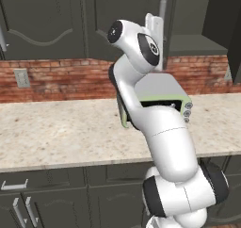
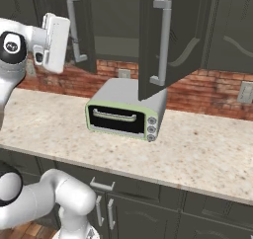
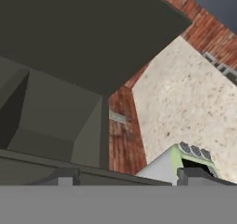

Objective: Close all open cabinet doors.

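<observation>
The gripper (image 3: 125, 177), jaws wide and empty, hung beside the open cabinet doors (image 2: 165, 40); best pushed flat against the panel's outer face.

We see our white arm (image 1: 162, 142) rising before the toaster oven (image 1: 164, 97) on the speckled counter (image 1: 61, 128). Behind is a brick wall (image 1: 66, 76) with an outlet (image 1: 21, 77). Two upper cabinet doors (image 1: 42, 22) appear open; one compartment (image 1: 197, 43) stands open.

Speckled counter (image 2: 207, 154); toaster oven (image 2: 126, 112) on it.
</observation>
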